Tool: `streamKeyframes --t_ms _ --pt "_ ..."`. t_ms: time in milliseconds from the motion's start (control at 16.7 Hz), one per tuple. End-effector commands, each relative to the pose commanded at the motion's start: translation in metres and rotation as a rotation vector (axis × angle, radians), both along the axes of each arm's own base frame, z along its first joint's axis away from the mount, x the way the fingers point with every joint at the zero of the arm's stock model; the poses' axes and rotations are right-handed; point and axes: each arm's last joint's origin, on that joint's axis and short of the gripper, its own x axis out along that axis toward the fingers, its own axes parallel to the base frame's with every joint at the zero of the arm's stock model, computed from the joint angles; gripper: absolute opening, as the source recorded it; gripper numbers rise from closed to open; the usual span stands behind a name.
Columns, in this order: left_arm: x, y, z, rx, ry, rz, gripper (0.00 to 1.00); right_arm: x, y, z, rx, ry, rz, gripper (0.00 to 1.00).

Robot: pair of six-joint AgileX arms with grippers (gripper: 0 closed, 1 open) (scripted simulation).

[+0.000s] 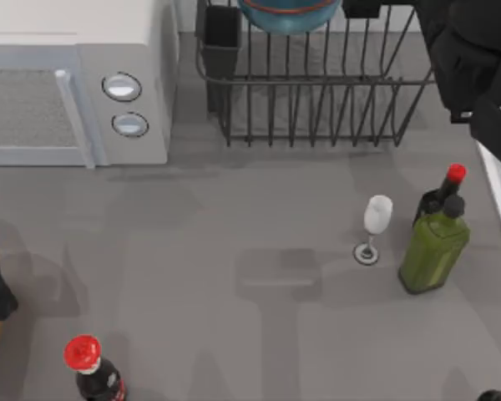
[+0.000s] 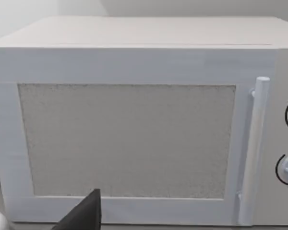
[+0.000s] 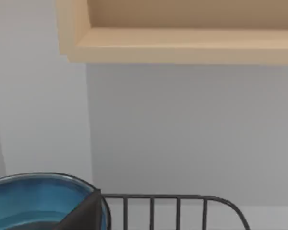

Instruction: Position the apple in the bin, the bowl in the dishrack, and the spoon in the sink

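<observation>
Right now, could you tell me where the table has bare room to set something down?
The widest bare patch lies mid-table, bordered by the microwave, dishrack, glass and cola bottle. It is crowded at the right, around the green bottle.

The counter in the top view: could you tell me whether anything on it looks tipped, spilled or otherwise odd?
Nothing stands out. The wine glass, green bottle and two red-capped bottles all stand upright with no spill, and the bowl sits in the dishrack.

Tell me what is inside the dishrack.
The teal-blue bowl sits inside the dishrack, at its far side, with the dark utensil cup at the corner. The right arm covers the rack's right end.
</observation>
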Motion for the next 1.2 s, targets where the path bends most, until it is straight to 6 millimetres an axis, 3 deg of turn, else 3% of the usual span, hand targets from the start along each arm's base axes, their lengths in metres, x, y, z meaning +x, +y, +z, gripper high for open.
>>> streamKeyframes --t_ms 300,540,660,840,1020,1200 --pt "0.000 0.000 0.000 0.000 0.000 0.000 1.00 -0.070 -0.075 0.021 0.003 -0.006 0.000 1.00" --pt "0.000 0.000 0.000 0.000 0.000 0.000 1.00 -0.144 -0.126 0.012 0.015 -0.046 0.001 1.00" --pt "0.000 0.000 0.000 0.000 0.000 0.000 1.00 -0.179 -0.144 -0.006 0.018 -0.071 0.001 1.00" --pt "0.000 0.000 0.000 0.000 0.000 0.000 1.00 -0.211 -0.159 -0.047 0.014 -0.065 0.003 1.00" --pt "0.000 0.000 0.000 0.000 0.000 0.000 1.00 -0.224 -0.166 -0.089 0.010 -0.034 0.006 1.00" --pt "0.000 0.000 0.000 0.000 0.000 0.000 1.00 -0.228 -0.170 -0.113 0.010 -0.015 0.008 1.00"
